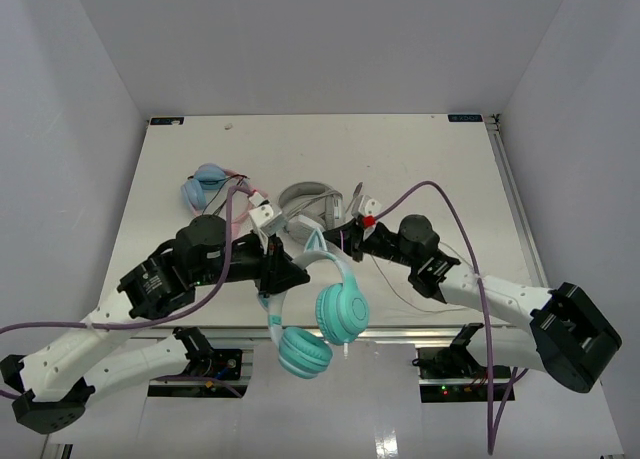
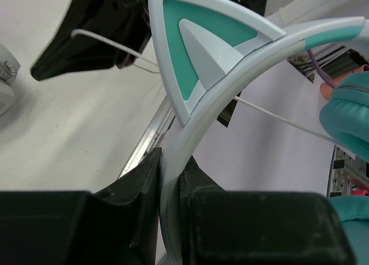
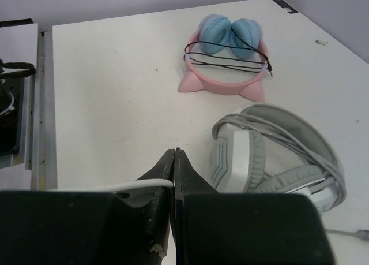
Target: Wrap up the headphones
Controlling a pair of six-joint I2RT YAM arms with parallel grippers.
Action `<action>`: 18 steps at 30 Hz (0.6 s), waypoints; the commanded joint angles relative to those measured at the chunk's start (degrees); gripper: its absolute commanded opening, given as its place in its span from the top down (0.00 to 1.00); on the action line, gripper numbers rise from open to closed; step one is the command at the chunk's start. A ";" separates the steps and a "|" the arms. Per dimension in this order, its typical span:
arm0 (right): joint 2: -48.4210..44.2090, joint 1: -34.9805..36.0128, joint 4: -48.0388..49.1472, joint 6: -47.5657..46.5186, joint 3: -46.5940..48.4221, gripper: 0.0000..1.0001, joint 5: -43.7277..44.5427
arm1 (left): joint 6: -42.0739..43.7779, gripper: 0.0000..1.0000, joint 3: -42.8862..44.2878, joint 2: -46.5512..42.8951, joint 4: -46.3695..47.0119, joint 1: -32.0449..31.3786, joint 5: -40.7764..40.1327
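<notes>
Fingers of my left gripper (image 1: 288, 275) are clamped on the headband (image 2: 181, 144) of the teal cat-ear headphones (image 1: 342, 312), hanging over the near edge of the table (image 1: 450, 179); my right gripper (image 1: 352, 229) is pinched tight on their whitish cable (image 3: 144, 185). A corner label (image 1: 465, 119) is too small to read.

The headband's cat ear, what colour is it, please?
Cat ear: teal, pale blue rim; left wrist view.

Three headphones (image 1: 342, 314) (image 1: 205, 187) (image 1: 305, 201), two robot arms (image 1: 150, 279) (image 1: 500, 299)
</notes>
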 commanded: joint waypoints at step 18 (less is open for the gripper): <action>-7.45 -1.14 -54.60 -1.51 28.67 0.92 9.29 | -8.62 1.00 5.42 29.40 -20.12 -0.02 -56.11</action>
